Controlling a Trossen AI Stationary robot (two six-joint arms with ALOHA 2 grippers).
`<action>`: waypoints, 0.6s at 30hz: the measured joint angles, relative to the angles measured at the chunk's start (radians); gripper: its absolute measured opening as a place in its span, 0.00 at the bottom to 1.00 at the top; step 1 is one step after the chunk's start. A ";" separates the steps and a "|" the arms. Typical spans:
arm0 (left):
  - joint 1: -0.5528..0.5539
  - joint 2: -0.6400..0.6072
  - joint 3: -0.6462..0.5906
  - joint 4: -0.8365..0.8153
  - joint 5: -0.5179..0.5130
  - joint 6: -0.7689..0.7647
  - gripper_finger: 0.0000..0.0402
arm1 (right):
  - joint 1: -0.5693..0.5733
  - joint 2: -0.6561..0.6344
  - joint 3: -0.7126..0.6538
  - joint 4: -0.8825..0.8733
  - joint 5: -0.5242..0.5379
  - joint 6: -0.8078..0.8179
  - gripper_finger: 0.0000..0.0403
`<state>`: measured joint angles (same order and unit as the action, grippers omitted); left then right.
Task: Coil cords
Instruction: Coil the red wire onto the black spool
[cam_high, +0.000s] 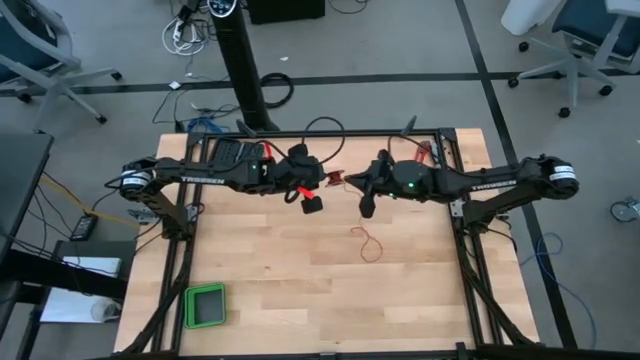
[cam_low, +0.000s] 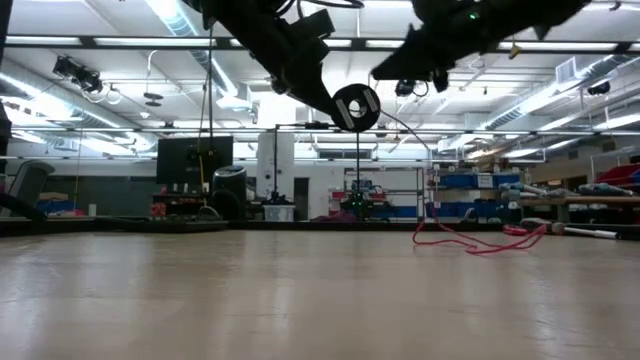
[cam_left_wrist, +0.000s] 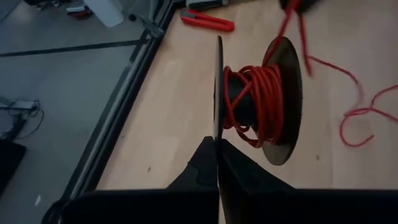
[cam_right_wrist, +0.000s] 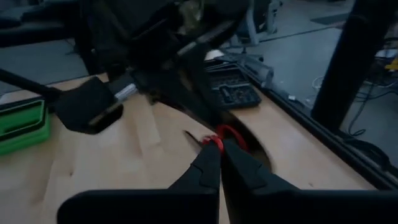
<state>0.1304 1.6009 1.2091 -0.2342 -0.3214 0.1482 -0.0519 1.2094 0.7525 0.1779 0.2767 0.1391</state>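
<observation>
Both arms reach in from the sides and meet above the far half of the wooden table (cam_high: 300, 290).

Left gripper (cam_left_wrist: 216, 144): fingers clenched on the rim of one disc of a small black spool (cam_left_wrist: 289, 93), holding it up off the table. Low view shows the spool (cam_low: 356, 106) hanging in the air, round face toward the camera.

Red cord (cam_left_wrist: 258, 99): many loose turns wound round the spool's hub, between the two discs. From the spool a strand runs off and drops to the tabletop, where the free end lies as a loose squiggle (cam_high: 370, 243), toward the table's middle, below the right gripper. Low view shows the same tail (cam_low: 470, 240) sprawled flat on the wood at right.

Right gripper (cam_right_wrist: 219, 155): fingers pressed together, with a bit of the red cord (cam_right_wrist: 225, 134) pinched at the tips, as best the dim wrist view shows. It sits just beside the spool, also raised above the table.

Elsewhere: green tray (cam_high: 205, 305) near the front left corner, well apart from the work. A red-handled tool (cam_left_wrist: 207, 20) lies by the table's far edge. A black case of bits (cam_right_wrist: 233, 90) rests on the far left part of the table.
</observation>
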 joint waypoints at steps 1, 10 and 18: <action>0.000 0.000 0.000 -0.001 -0.006 -0.003 0.00 | 0.002 0.019 0.015 -0.004 -0.008 -0.001 0.02; 0.000 0.001 -0.001 0.046 -0.049 -0.036 0.00 | 0.025 0.118 0.058 0.042 -0.019 -0.011 0.12; 0.000 0.001 -0.001 0.121 -0.047 -0.071 0.00 | 0.025 0.133 0.059 0.093 -0.019 -0.052 0.15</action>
<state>0.1303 1.6016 1.2079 -0.1133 -0.3679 0.0769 -0.0270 1.3422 0.8116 0.2708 0.2581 0.0874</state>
